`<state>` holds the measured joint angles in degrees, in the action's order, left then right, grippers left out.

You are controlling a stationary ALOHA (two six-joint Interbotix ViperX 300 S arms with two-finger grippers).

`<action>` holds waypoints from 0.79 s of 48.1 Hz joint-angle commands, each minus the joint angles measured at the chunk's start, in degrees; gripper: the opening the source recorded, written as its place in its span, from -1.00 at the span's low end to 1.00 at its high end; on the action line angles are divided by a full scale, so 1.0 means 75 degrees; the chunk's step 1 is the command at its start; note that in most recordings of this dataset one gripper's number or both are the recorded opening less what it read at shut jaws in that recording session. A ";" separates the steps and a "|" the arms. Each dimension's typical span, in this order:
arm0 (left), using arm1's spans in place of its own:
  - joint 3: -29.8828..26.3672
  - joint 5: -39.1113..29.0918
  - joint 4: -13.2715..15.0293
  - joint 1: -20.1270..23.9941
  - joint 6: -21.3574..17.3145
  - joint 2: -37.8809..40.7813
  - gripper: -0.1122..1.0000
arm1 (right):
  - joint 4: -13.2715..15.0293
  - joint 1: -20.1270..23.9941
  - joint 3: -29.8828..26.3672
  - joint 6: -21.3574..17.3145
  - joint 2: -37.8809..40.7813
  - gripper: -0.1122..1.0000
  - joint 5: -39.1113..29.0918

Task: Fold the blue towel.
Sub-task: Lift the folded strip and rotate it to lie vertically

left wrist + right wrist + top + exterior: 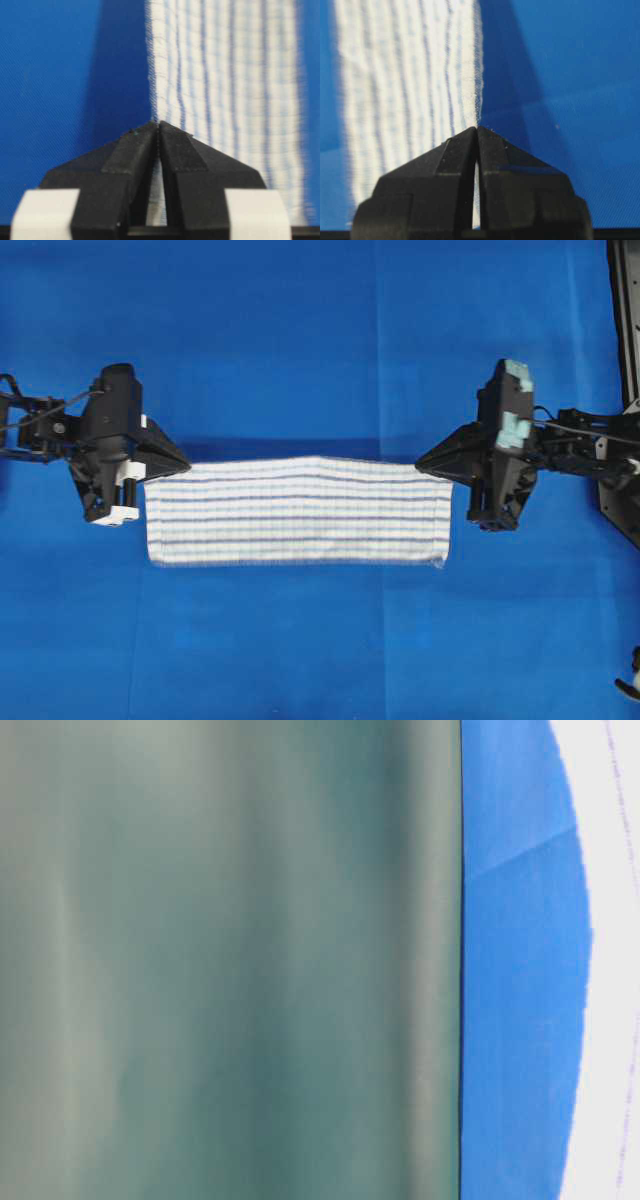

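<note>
The left gripper (186, 466) is clenched on the far left corner of the blue towel (298, 512), and the right gripper (420, 462) pinches its far right corner. The towel stretches between them over the middle of the blue sheet (300, 340), apparently lifted along its far edge.

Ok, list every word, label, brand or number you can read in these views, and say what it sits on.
None: no readable text in any view.
The blue towel carries only stripes.
The left gripper and right gripper show no legible markings.
The table-level view is a blur.
</note>
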<state>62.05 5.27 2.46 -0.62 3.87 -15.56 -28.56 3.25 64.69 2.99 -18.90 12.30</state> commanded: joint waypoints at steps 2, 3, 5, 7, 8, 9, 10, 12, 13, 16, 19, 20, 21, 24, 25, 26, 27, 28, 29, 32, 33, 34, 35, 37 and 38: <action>-0.0141 -0.0082 -0.0012 -0.0035 0.0023 -0.0398 -0.75 | 0.0012 -0.0023 -0.0141 0.0059 -0.0246 -0.78 -0.0082; -0.0129 -0.0082 0.0000 -0.0035 0.0023 -0.0434 -0.75 | 0.0012 -0.0023 -0.0141 0.0059 -0.0246 -0.78 -0.0082; -0.0141 -0.0082 0.0000 -0.0070 0.0023 -0.0469 -0.75 | 0.0012 -0.0023 -0.0152 0.0059 -0.0246 -0.78 -0.0094; -0.0141 -0.0070 0.0000 -0.0105 0.0035 -0.0492 -0.75 | 0.0012 -0.0035 -0.0164 0.0059 -0.0223 -0.78 -0.0094; -0.0141 -0.0082 0.0012 -0.0117 0.0035 -0.0492 -0.75 | 0.0000 -0.0023 -0.0164 0.0059 -0.0223 -0.78 -0.0094; -0.0141 -0.0070 0.0023 -0.0141 0.0047 -0.0492 -0.75 | 0.0000 -0.0035 -0.0164 0.0059 -0.0223 -0.78 -0.0094; -0.0141 -0.0070 0.0023 -0.0164 0.0047 -0.0492 -0.75 | 0.0012 -0.0035 -0.0176 0.0059 -0.0211 -0.78 -0.0094; -0.0164 -0.0070 0.0035 -0.0211 0.0082 -0.0480 -0.75 | 0.0000 -0.0059 -0.0176 0.0059 -0.0211 -0.78 -0.0094; -0.0176 -0.0070 0.0059 -0.0258 0.0105 -0.0480 -0.75 | 0.0000 -0.0094 -0.0187 0.0059 -0.0211 -0.78 -0.0094; -0.0234 -0.0047 0.0059 -0.0375 0.0293 -0.0457 -0.75 | 0.0012 -0.0246 -0.0199 0.0059 -0.0211 -0.78 -0.0094; -0.0328 -0.0047 0.0059 -0.0492 0.0609 -0.0434 -0.75 | 0.0012 -0.0492 -0.0234 0.0070 -0.0211 -0.78 -0.0094; -0.0363 -0.0047 0.0059 -0.0527 0.0715 -0.0422 -0.75 | 0.0012 -0.0586 -0.0258 0.0070 -0.0211 -0.78 -0.0094; -0.0410 -0.0047 0.0059 -0.0563 0.0855 -0.0410 -0.75 | 0.0012 -0.0691 -0.0270 0.0082 -0.0211 -0.78 -0.0094; -0.0562 -0.0035 0.0059 -0.0668 0.1242 -0.0352 -0.75 | 0.0000 -0.1031 -0.0352 0.0117 -0.0211 -0.78 -0.0105; -0.0621 -0.0035 0.0059 -0.0703 0.1336 -0.0328 -0.75 | 0.0012 -0.1148 -0.0387 0.0141 -0.0211 -0.78 -0.0105; -0.0668 -0.0035 0.0059 -0.0738 0.1406 -0.0316 -0.75 | 0.0012 -0.1254 -0.0422 0.0152 -0.0211 -0.78 -0.0105; -0.0715 -0.0035 0.0059 -0.0773 0.1477 -0.0281 -0.75 | 0.0035 -0.1359 -0.0457 0.0164 -0.0211 -0.78 -0.0105; -0.0762 -0.0023 0.0059 -0.0809 0.1535 -0.0258 -0.75 | 0.0059 -0.1465 -0.0492 0.0187 -0.0211 -0.78 -0.0105; -0.0809 -0.0012 0.0059 -0.0844 0.1605 -0.0211 -0.75 | 0.0082 -0.1559 -0.0539 0.0211 -0.0211 -0.78 -0.0105; -0.0973 0.0035 0.0059 -0.0938 0.1723 -0.0082 -0.75 | 0.0176 -0.1828 -0.0691 0.0340 -0.0176 -0.78 -0.0105; -0.1031 0.0070 0.0059 -0.0961 0.1746 -0.0035 -0.75 | 0.0176 -0.1887 -0.0727 0.0398 -0.0164 -0.78 -0.0105; -0.1102 0.0094 0.0059 -0.0996 0.1770 0.0023 -0.75 | 0.0188 -0.1945 -0.0785 0.0457 -0.0152 -0.78 -0.0105; -0.1160 0.0129 0.0059 -0.1020 0.1781 0.0082 -0.75 | 0.0188 -0.2004 -0.0844 0.0516 -0.0129 -0.78 -0.0105; -0.1324 0.0211 0.0059 -0.1055 0.1805 0.0223 -0.75 | 0.0188 -0.2098 -0.0937 0.0609 -0.0070 -0.78 -0.0105; -0.1418 0.0246 0.0059 -0.1066 0.1805 0.0293 -0.75 | 0.0188 -0.2145 -0.0996 0.0656 -0.0047 -0.78 -0.0105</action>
<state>54.49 5.80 2.81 -8.09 17.31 -14.33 -27.42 -11.69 59.50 7.21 -19.42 11.34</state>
